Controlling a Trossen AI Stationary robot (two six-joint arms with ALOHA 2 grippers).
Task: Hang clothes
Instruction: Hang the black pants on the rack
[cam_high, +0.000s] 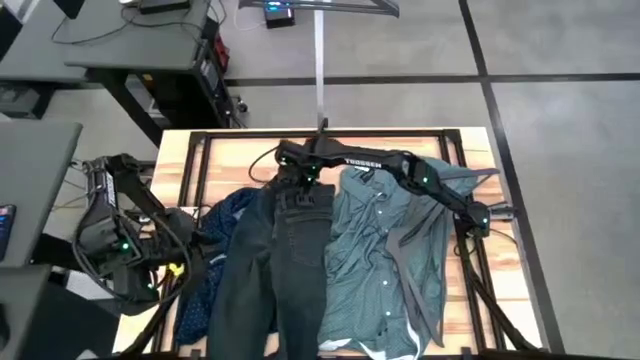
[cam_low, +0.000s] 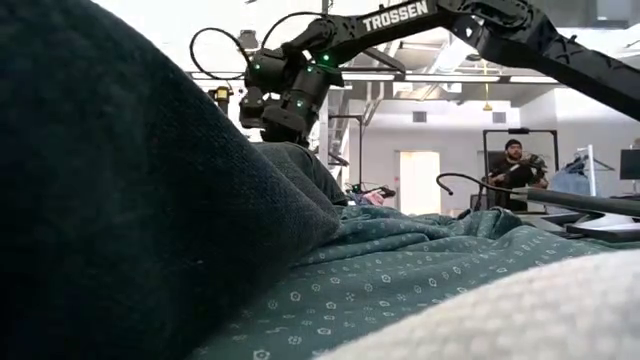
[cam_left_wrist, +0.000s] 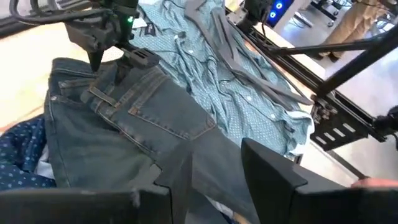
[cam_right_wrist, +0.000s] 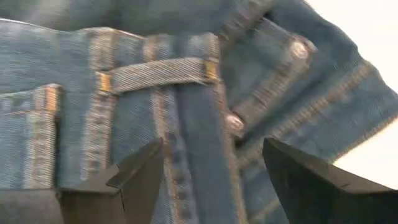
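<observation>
Three garments lie flat on the table. The dark jeans (cam_high: 280, 260) are in the middle, the teal shirt (cam_high: 370, 250) is to their right, and the navy dotted shirt (cam_high: 225, 225) is to their left. My right gripper (cam_high: 300, 180) reaches in from the table's right. It stands open over the jeans' waistband (cam_right_wrist: 155, 71) at their far end, fingers pointing down. My left gripper (cam_left_wrist: 214, 162) is open at the table's left side, clear of the jeans (cam_left_wrist: 124, 124), with nothing between its fingers. My right gripper comes from above at the jeans' waistband near the belt loop and button (cam_right_wrist: 233, 122), one finger on either side of that spot. I cannot tell whether the fingertips (cam_left_wrist: 96, 62) touch the denim. The jeans lie flat on the table.
A dark grey hanger (cam_high: 420, 250) lies on the teal shirt. A black metal frame (cam_high: 200, 140) runs around the table's edges, with rails on the right (cam_left_wrist: 298, 68). A person (cam_low: 510, 165) sits in the room beyond the table.
</observation>
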